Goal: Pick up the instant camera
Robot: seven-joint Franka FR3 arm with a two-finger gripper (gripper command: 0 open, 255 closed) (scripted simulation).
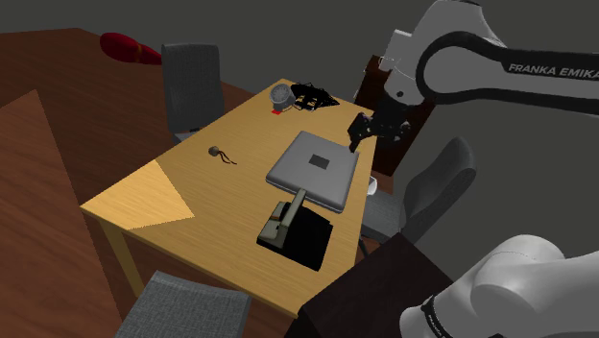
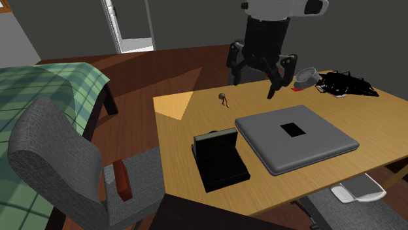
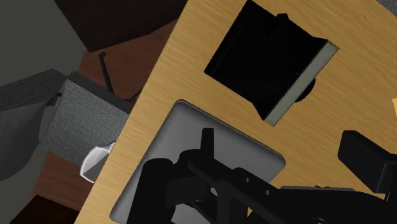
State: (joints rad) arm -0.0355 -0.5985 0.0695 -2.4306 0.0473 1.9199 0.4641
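**Ann:** Two big things sit on the wooden table [image 2: 173, 131]. Which one do we want?

**Ben:** The left one, the black boxy instant camera with a raised flap [image 2: 219, 157]. It's likely light, hard and slippery, so pinch its base sides. Just right lies a flat grey laptop [image 2: 295, 138], crowding it. Up above, the black gripper [image 2: 252, 88] has its jaws wide apart and empty.

White arm [image 1: 477, 56] reaching high, black claw [image 2: 255, 77] open and pointing down.

In the shoulder view the arm rises from its pale base link [image 1: 509, 288] at the lower right, bends at a dark joint near the top edge, and turns its wrist downward, with the claw [image 1: 369, 126] hanging at its end. In the second exterior view the two fingers [image 2: 233, 70] stand wide apart, splayed outward, gripping nothing; the wrist view shows one finger [image 3: 364, 158] far from the other.
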